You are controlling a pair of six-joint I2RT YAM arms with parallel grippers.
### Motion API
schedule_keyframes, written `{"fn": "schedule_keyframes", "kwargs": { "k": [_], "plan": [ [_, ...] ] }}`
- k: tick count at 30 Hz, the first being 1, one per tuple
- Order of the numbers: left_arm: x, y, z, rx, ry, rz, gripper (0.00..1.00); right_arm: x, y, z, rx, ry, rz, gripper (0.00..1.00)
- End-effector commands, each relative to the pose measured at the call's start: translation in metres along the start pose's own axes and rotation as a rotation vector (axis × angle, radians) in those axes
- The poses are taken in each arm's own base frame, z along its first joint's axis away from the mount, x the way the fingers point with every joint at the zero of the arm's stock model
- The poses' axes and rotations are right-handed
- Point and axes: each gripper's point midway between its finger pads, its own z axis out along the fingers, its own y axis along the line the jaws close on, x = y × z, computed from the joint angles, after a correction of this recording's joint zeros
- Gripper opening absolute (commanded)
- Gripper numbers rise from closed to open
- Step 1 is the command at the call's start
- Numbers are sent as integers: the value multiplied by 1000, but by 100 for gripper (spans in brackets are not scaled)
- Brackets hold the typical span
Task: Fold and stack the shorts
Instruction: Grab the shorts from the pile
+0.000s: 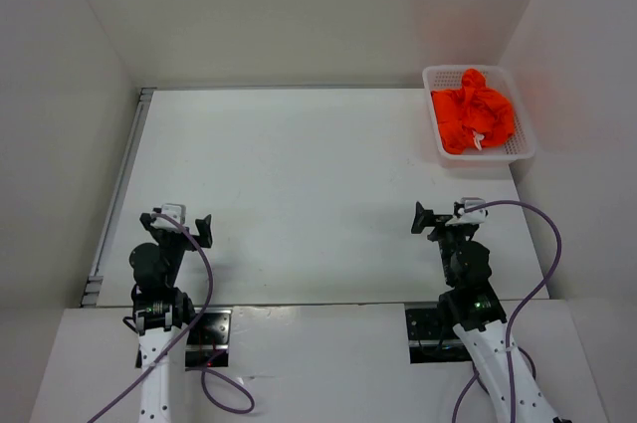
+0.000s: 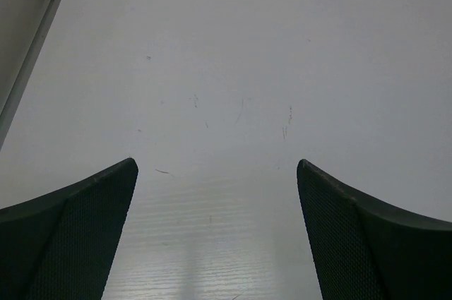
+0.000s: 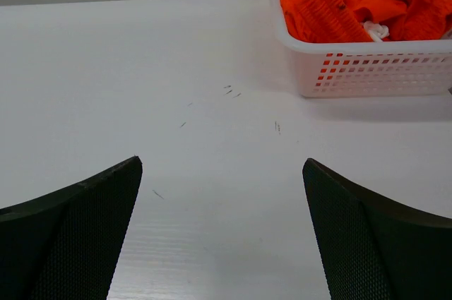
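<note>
Orange-red shorts [image 1: 472, 120] half-hidden inside basket [image 1: 484, 158]

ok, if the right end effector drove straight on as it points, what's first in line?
Probably the back wall: the right end effector points forward, nearly level, its line passing left of the white basket. Depth is unclear, so not certain.

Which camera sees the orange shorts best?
The top external view: it looks down on the whole crumpled shorts in the white basket. The right wrist view crops them; the left wrist view shows none.
</note>
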Motion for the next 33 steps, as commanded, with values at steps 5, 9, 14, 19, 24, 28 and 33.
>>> {"fn": "schedule_keyframes", "kwargs": {
  "k": [5, 9, 14, 19, 24, 28, 33],
  "plan": [
    [1, -2, 2, 18, -21, 9, 100, 15, 19, 0, -128, 11, -87, 99],
    [-4, -9, 1, 56, -32, 12, 100, 19, 97, -34, -774, -180, -765, 100],
    [-27, -112, -48, 678, -35, -8, 100, -5, 91, -21, -686, -555, -1700, 99],
    [-50, -116, -48, 726, -170, 90, 100, -129, 106, -48, -357, -985, -1702, 99],
    [-145, -109, -41, 681, -363, 212, 100, -209, 106, -18, -358, -862, -1632, 99],
    [-197, -84, 43, 584, -214, 99, 100, -312, 84, 71, -200, -515, -1112, 99],
    [-230, -29, 177, 323, 42, -2, 100, -275, -16, 244, 144, 98, -567, 99]
  ]
}}
